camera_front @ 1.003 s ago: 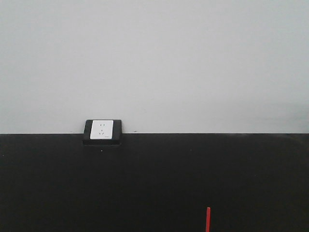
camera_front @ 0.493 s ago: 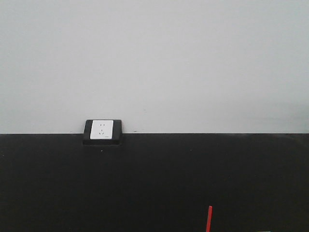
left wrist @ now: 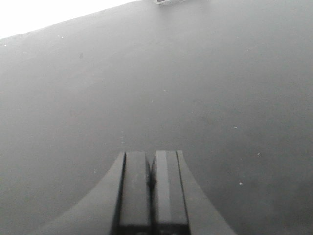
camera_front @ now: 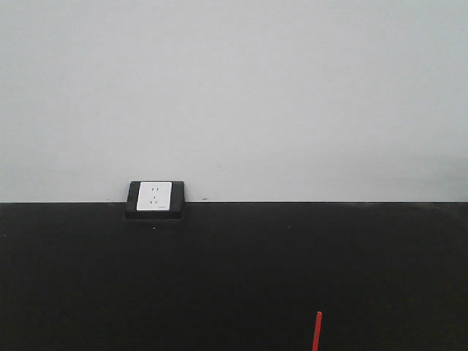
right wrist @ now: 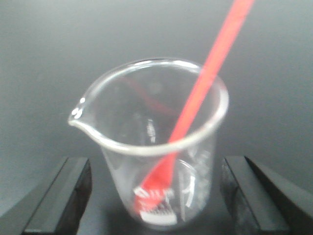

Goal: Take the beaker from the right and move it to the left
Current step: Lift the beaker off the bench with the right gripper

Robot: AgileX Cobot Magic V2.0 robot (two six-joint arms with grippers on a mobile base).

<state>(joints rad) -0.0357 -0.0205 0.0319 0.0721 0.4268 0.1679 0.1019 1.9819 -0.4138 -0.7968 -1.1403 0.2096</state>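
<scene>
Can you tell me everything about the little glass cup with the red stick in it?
The beaker is small, round and made of clear glass, with a thick rim and a pouring lip on its left in the right wrist view. It stands upright, a little blurred, with a red-and-white patch low down. A red rod leans inside and pokes out past the rim. The right gripper has its jaws open on either side, seemingly not touching. A dark surface lies behind.

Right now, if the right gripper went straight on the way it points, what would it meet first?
The beaker, holding a red rod: it stands between the open fingers of the right gripper, apart from both. Depth is hard to judge.
</scene>
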